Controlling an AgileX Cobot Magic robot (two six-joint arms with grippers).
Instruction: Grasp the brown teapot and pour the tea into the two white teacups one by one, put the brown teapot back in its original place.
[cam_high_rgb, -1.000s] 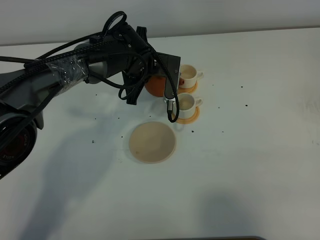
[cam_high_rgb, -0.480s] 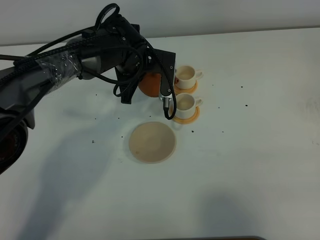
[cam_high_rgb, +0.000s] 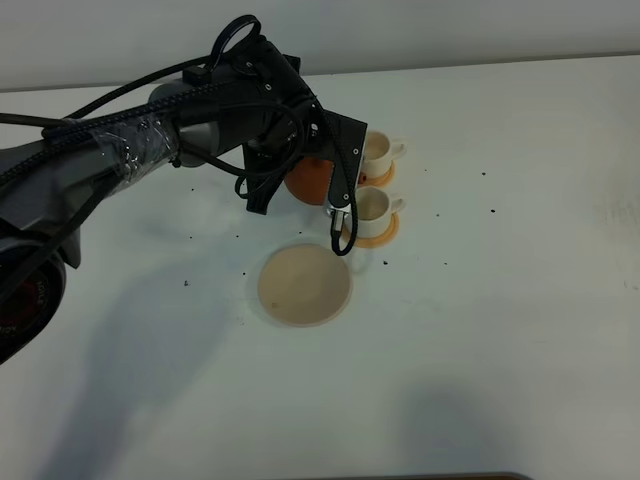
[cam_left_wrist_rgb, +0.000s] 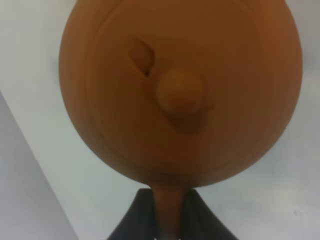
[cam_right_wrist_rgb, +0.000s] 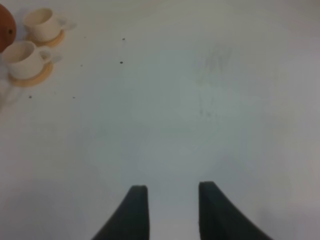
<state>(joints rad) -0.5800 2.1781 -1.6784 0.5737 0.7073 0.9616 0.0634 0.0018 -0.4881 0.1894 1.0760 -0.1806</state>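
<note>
A: Where is the brown teapot (cam_high_rgb: 308, 180) right now?

B: Off the tabletop (cam_high_rgb: 500, 300), in the left pincer (cam_left_wrist_rgb: 168, 210). The left wrist view shows the pincer clenched on the loop handle (cam_left_wrist_rgb: 168, 202), with the lid knob (cam_left_wrist_rgb: 182, 95) facing the camera. From above, the pot hangs just left of the two white cups and on the far side of the tan saucer (cam_high_rgb: 304, 290).

A: And the cups?

B: The far teacup (cam_high_rgb: 376, 152) and the near teacup (cam_high_rgb: 370, 205) stand upright, each on one of the orange coasters (cam_high_rgb: 386, 234), close together. The high camera shows the spout's tip between the two cups, but I cannot tell whether it sits over a rim. I cannot tell how full either cup is.

A: So which step is this?

B: My judgement is the pouring stage, around the near cup, or the moment just after it. The saucer is bare, so the return is not yet done.

A: What about the other arm?

B: The right pincer (cam_right_wrist_rgb: 170, 210) is released, with its jaws apart over bare tabletop, well to the right of the cups. It holds nothing.

A: What does the next move call for?

B: If tea is owed, the spout has to go over the cup's mouth and tip gently, without knocking the cup off its coaster. If both are served, the pot has to be levelled and brought toward the near side until it is centred over the saucer. Then it is lowered until it sits flat, and only then is the handle released
</note>
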